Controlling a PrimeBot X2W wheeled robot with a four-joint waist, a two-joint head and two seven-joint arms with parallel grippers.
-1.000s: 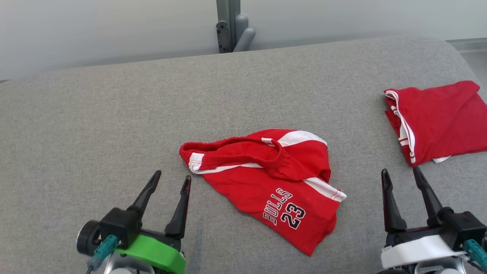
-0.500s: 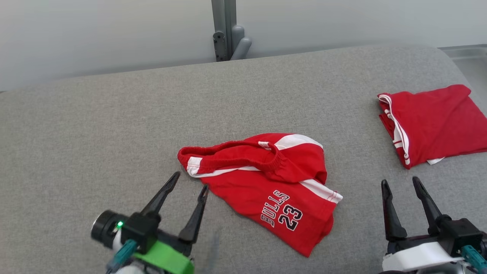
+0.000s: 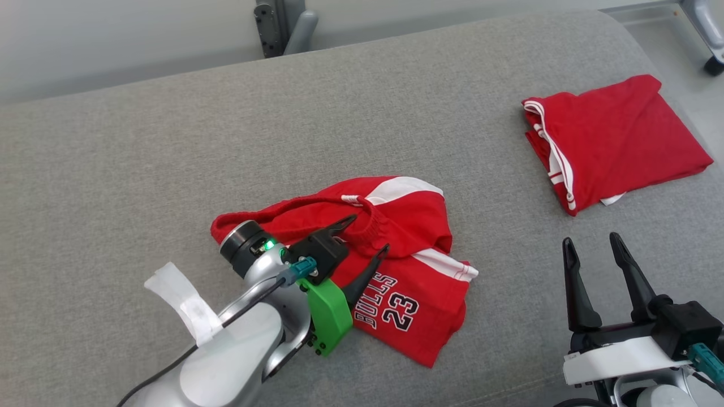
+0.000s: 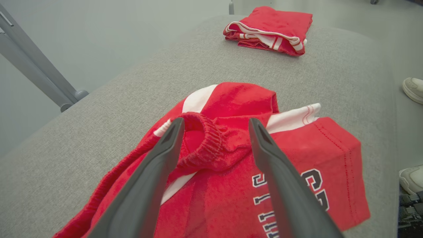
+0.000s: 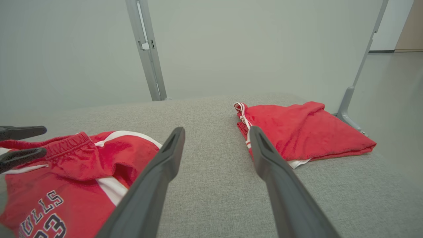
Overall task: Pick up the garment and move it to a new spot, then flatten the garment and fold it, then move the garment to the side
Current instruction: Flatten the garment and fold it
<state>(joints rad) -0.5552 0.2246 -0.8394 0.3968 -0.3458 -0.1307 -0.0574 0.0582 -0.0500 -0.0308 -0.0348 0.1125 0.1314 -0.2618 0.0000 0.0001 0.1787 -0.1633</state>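
Observation:
The garment [image 3: 407, 282], red shorts with white stripes and "BULLS 23" print, lies crumpled in the middle of the grey padded table [image 3: 141, 169]. My left gripper [image 3: 370, 232] is open over its elastic waistband, one finger on each side of the bunched band. In the left wrist view the waistband [image 4: 206, 138] sits between the fingers of the left gripper [image 4: 216, 122]. My right gripper [image 3: 590, 240] is open at the lower right, over bare table and apart from the shorts. The right wrist view shows the right gripper [image 5: 216, 129] open, with the shorts [image 5: 76, 172] to its left.
A second red garment [image 3: 616, 141] lies folded at the table's far right, near the rounded edge. A grey metal post [image 3: 280, 25] stands behind the table. A person's white shoes [image 4: 413, 89] are on the floor beyond the table's end. Bare grey surface stretches left of the shorts.
My left arm has reached forward and right, from beside the shorts to over their waistband. The head camera has shifted. The right gripper has moved slightly right, still open.

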